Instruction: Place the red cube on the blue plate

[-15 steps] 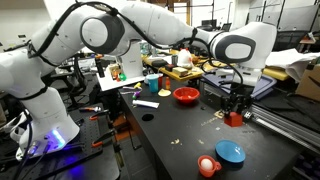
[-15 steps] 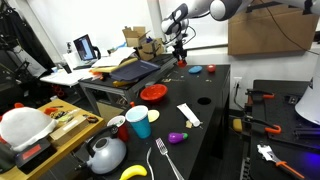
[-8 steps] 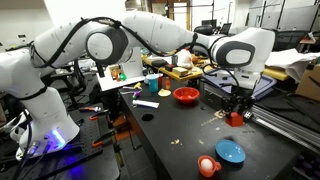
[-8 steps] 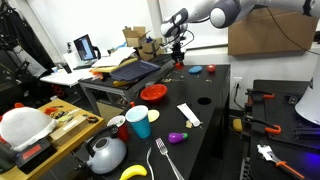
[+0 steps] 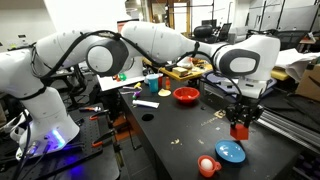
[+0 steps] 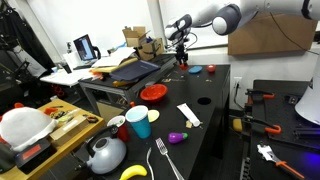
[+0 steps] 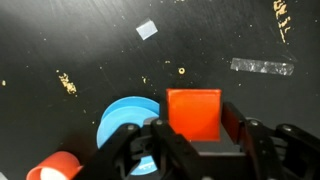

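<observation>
ROBOT CARRIES BLOCK TO ITS MARK: The hand (image 7: 195,135), its fingers (image 7: 252,135) opening to let go of the small solid red cube (image 7: 193,112), has the block just beside the small, round, shallow light-blue plate (image 7: 125,122) on the black tabletop (image 5: 170,130). The cube is not yet over the plate.

In an exterior view the cube (image 5: 239,130) is between the fingers (image 5: 239,122) just beyond the plate (image 5: 230,152), apparently clear of the tabletop. To finish the step well, the arm should probably carry the cube sideways until it is above the plate's centre. It should then lower the cube with its bottom face level until it rests on the plate. Only after that should the fingers part fully and the hand rise straight up, so the block neither tips on the rim nor drags the plate.

A small red-orange round item with a white centre (image 5: 208,166) lies just beside the plate, on the side away from the cube. A round red bowl (image 5: 186,96) stands well apart from the plate, farther back.

Count: one red cube, one blue plate, one red-orange round item, one red bowl.
</observation>
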Available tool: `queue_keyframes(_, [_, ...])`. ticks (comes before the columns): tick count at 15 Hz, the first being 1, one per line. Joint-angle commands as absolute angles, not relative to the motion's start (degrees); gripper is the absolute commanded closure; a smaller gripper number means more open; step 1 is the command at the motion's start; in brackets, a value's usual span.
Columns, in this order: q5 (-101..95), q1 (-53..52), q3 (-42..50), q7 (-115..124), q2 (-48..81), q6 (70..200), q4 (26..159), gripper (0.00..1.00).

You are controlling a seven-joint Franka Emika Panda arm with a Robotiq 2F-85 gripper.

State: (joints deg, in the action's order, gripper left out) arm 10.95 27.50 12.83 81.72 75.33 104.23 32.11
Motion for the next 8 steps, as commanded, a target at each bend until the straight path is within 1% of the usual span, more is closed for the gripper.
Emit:
queue_keyframes(1, [9.0,28.5,11.8,85.3,78.1,101.5,25.7,0.12])
queue_keyframes(2, [8.8,28.6,11.6,85.6,78.4,101.3,24.7,0.03])
queue_keyframes(3, [8.5,28.6,11.4,85.6,78.5,101.3,23.9,0.00])
queue_keyframes(8, [7.4,28.6,10.5,84.5,78.2,101.6,19.8,0.00])
